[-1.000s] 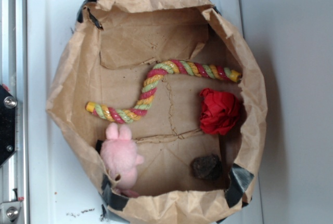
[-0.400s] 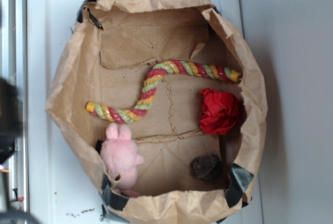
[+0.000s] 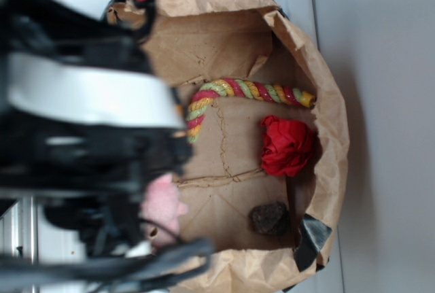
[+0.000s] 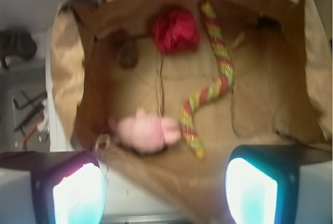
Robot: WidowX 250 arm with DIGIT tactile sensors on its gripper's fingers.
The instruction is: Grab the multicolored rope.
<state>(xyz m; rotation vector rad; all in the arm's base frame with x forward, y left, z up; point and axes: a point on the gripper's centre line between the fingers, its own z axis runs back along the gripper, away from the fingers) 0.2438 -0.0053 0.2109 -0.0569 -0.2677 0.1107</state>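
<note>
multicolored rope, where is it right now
The multicolored rope lies on the floor of the paper bag; in the wrist view it snakes down from beside the red cloth ball to just right of the pink plush bunny.

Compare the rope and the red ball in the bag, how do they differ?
The rope is long and winding; the red ball is a compact bunched lump. The rope is striped red, yellow and pale green; the ball is one solid red. The rope stretches across much of the bag; the ball sits in one spot near its wall. Both lie loose on the bag's floor, untouched by the gripper.
</note>
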